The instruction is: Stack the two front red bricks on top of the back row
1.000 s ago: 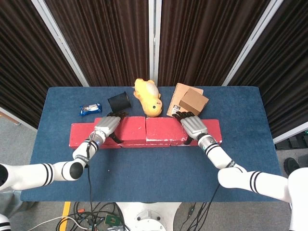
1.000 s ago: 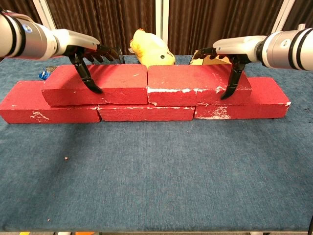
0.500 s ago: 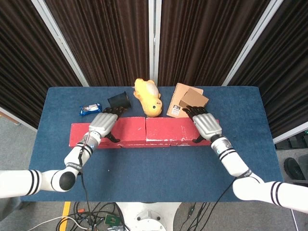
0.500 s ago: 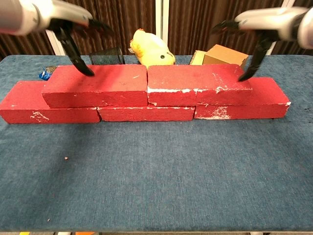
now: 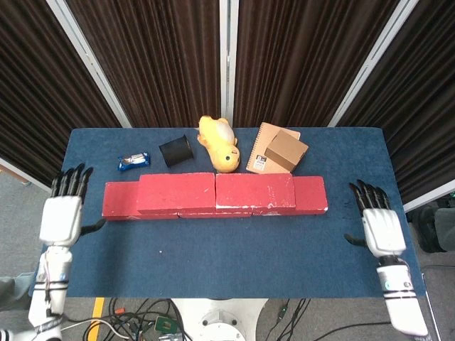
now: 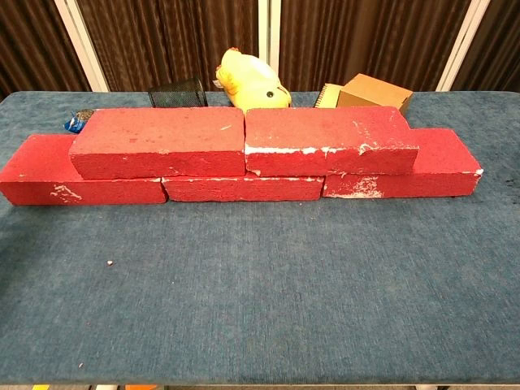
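The left hand point(image 5: 60, 217) is hovering off the table's left edge with its fingers spread wide and nothing in it, and the right hand point(image 5: 382, 229) is doing the same near the right edge, fingers fanned and empty. Neither is showing in the chest view. Both hands are sitting well apart from the bricks, which are lying between them and a little further out across the blue table point(image 5: 234, 263).

Judging from how things are lying, the stacking looks finished: the step in hand is simply clearing away. Doing that well means keeping the hands wide of the stack and lifting them outward, not sweeping inward, since any brush against the upper bricks could nudge them off their seats.

The two upper red bricks point(image 6: 244, 140) are resting end to end, touching at the middle seam, on top of the back row point(image 6: 242, 185) of three bricks. Each upper brick is bridging a joint below, so the outer ends of the bottom row are sticking out left and right. The upper pair is sitting flat and level. The red faces are showing white scuffs and chipped edges, most of all along the right upper brick's front lip.
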